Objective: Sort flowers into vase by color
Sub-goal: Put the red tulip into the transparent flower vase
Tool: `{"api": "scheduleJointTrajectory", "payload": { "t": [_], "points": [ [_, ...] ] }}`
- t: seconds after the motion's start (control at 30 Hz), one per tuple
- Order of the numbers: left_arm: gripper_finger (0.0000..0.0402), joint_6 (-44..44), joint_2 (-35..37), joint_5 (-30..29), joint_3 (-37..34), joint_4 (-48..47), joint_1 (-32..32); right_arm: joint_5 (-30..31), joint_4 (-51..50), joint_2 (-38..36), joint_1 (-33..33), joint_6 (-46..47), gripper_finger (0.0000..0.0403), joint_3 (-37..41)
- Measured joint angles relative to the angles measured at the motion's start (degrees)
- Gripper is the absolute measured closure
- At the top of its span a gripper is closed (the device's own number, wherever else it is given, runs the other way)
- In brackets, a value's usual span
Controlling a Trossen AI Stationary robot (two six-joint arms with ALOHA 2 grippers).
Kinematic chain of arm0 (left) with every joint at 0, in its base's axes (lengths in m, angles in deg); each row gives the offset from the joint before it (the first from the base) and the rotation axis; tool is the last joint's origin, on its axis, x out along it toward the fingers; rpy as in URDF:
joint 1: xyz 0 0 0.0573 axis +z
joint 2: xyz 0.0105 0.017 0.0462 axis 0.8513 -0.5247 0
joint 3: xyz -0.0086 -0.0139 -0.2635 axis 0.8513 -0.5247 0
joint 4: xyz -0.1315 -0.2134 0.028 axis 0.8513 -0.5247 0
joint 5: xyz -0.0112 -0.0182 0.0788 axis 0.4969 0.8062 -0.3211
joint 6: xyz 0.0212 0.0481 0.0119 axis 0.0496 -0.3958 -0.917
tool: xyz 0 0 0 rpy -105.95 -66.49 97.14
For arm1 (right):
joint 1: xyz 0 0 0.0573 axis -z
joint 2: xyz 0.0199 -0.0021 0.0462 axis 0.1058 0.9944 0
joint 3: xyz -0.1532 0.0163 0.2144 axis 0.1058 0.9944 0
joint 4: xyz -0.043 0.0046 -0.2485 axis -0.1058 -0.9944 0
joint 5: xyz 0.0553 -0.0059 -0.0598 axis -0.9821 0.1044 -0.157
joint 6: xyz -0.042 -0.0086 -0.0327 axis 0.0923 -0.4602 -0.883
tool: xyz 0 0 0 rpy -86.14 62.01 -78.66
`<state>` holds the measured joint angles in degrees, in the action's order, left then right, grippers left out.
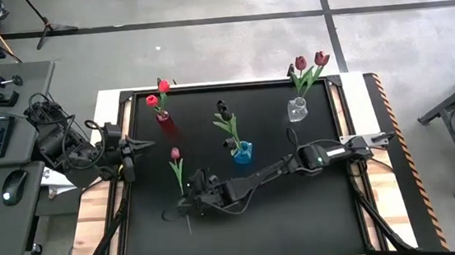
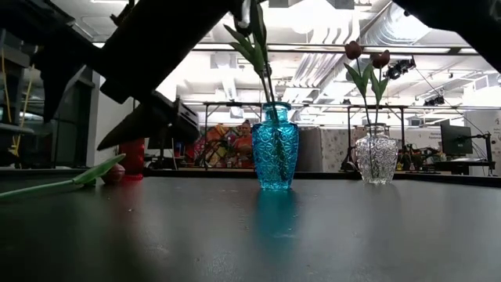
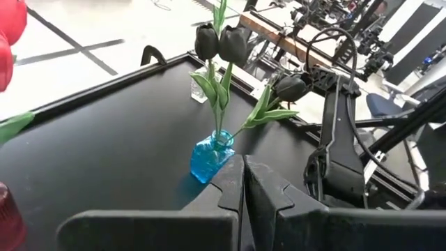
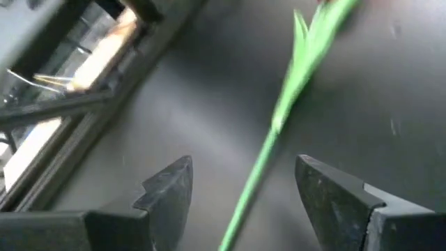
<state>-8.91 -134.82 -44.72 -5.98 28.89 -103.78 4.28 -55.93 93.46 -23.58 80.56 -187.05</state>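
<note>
Straddling the thin stem of the loose tulip [image 1: 176, 167] with open, empty fingers, the right gripper [image 4: 244, 202] could be closed off-centre and the stem missed.

The table [image 1: 302, 220] has a matt black top that still mirrors the vases faintly, with pale bare wood showing along its edges. At centre frame the blue vase [image 2: 275, 146] is glossy, faceted, see-through glass, and the clear vase [image 2: 376, 153] to its right looks like the same cut glass. The right gripper [image 4: 244, 202] has matt dark plastic-looking fingers [image 4: 167, 192].
</note>
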Motion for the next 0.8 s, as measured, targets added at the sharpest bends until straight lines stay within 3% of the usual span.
{"api": "scheduleJointTrajectory", "payload": {
  "t": [0.27,0.8],
  "points": [
    [0.0401,0.1,-1.4,-0.1,0.0,0.0,0.0,2.9,10.3,1.5,2.9,-11.2,0.0160,0.0],
    [0.0401,0.1,-2.4,0.1,0.0,0.0,0.0,2.9,11.7,4.2,4.4,-16.3,0.0160,0.0]
  ]
}}
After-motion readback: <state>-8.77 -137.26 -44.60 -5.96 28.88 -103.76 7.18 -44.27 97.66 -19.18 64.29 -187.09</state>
